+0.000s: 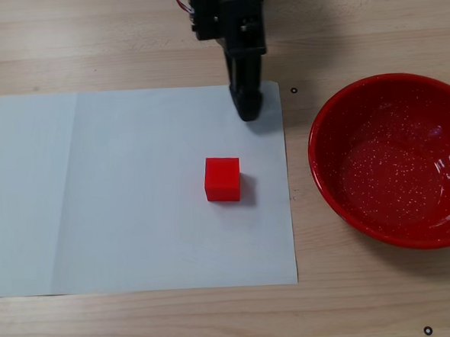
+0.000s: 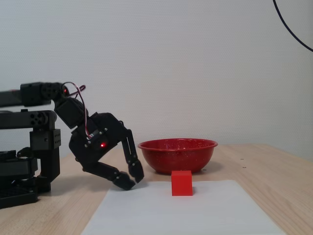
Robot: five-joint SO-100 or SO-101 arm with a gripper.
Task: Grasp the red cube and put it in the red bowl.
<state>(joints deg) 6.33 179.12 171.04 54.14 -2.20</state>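
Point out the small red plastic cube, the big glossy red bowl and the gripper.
Small red plastic cube (image 1: 222,179), fixed view from above, top face.
Big glossy red bowl (image 1: 323,179), same view, left rim.
Gripper (image 2: 131,180), fixed side view, between fingertips.

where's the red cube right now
In both fixed views the red cube sits on the white paper, right of centre and left of the red bowl from above, untouched.

The large glossy red speckled bowl (image 1: 392,158) is running off the right edge in a fixed view, and the black arm (image 1: 227,19) is running off the top edge.
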